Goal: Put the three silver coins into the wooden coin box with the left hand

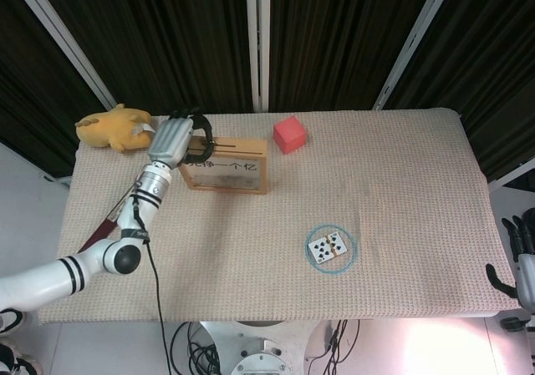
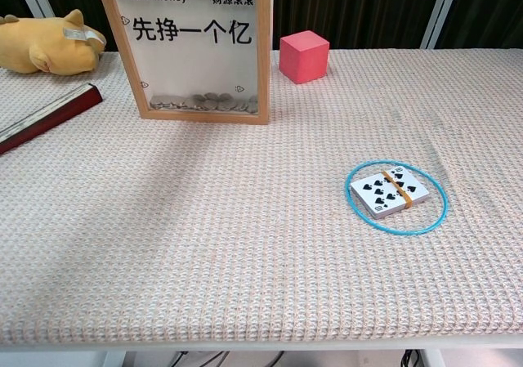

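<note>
The wooden coin box (image 1: pixel 226 166) stands upright at the back left of the table, its slot (image 1: pixel 238 144) on top. In the chest view the box (image 2: pixel 192 48) shows a clear front with Chinese writing, and several silver coins (image 2: pixel 204 101) lie piled on its floor. My left hand (image 1: pixel 174 141) hovers at the left end of the box top, dark fingers curled toward the slot. Whether a coin sits between those fingers is too small to tell. The chest view does not show this hand. My right hand (image 1: pixel 522 262) hangs off the table's right front corner, fingers apart and holding nothing.
A yellow plush toy (image 1: pixel 109 127) (image 2: pixel 45 42) lies left of the box. A red cube (image 1: pixel 289 134) (image 2: pixel 304 55) sits to the box's right. A banded deck of playing cards (image 1: pixel 328 247) (image 2: pixel 389 193) lies inside a blue ring. A dark red bar (image 2: pixel 49 115) lies at the left edge.
</note>
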Robot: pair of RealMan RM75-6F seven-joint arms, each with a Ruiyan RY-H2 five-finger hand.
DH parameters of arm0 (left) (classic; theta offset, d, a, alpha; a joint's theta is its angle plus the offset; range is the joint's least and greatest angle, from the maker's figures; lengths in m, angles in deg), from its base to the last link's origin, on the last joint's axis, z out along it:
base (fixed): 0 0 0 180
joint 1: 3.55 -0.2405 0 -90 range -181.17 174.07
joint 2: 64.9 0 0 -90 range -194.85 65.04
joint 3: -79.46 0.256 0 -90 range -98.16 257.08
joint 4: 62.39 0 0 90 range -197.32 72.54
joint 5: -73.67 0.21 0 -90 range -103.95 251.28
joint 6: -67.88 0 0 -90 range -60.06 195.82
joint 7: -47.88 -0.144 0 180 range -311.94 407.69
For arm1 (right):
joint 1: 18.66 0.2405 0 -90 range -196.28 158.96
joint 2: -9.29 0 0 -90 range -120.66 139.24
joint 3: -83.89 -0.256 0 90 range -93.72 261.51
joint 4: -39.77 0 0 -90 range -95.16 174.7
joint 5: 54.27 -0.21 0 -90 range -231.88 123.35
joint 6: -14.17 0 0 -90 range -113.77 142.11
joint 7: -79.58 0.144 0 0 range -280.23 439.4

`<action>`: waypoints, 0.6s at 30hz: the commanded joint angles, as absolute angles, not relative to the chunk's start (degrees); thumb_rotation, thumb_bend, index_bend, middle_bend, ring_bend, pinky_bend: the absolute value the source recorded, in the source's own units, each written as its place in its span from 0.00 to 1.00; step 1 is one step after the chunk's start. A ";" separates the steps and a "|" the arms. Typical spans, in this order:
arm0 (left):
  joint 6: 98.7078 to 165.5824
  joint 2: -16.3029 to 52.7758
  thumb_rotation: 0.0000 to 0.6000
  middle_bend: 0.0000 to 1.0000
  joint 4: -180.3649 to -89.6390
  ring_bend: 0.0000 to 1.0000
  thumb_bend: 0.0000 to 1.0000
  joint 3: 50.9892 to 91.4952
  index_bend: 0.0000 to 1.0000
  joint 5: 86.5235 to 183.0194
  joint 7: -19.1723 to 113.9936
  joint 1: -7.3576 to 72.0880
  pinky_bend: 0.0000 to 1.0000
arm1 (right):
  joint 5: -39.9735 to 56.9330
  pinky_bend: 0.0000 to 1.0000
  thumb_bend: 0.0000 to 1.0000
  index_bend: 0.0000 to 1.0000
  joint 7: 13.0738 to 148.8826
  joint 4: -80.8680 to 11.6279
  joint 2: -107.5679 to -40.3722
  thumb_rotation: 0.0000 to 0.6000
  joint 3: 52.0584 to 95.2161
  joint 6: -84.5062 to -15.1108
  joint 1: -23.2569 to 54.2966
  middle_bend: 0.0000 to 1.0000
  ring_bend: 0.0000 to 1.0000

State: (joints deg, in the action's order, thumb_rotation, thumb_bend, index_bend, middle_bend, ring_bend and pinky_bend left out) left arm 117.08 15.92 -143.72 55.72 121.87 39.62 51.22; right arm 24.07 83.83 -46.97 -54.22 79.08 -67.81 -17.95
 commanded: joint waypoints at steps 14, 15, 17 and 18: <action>128.42 10.95 1.00 0.26 -151.99 0.10 0.16 56.06 0.12 133.05 44.17 45.66 0.03 | 25.49 0.00 0.30 0.00 81.46 -50.10 -52.71 1.00 78.87 -67.93 -17.11 0.00 0.00; 130.12 9.80 1.00 0.26 -153.89 0.10 0.15 56.75 0.14 134.51 43.27 44.56 0.03 | 25.75 0.00 0.30 0.00 80.97 -50.44 -52.67 1.00 78.93 -67.87 -16.95 0.00 0.00; 134.68 7.08 1.00 0.25 -158.54 0.10 0.15 58.88 0.20 137.77 40.34 41.42 0.04 | 26.43 0.00 0.29 0.00 79.96 -51.03 -52.80 1.00 79.04 -67.83 -16.57 0.00 0.00; 136.45 5.87 1.00 0.25 -160.57 0.10 0.15 60.11 0.23 139.07 38.91 39.91 0.04 | 26.71 0.00 0.29 0.00 79.64 -51.16 -52.94 1.00 79.09 -67.79 -16.40 0.00 0.00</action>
State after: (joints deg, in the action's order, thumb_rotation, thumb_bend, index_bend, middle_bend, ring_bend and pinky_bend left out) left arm 130.45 10.13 -154.25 56.98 134.29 42.84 44.59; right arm 26.28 80.10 -50.82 -52.83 78.97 -67.85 -16.70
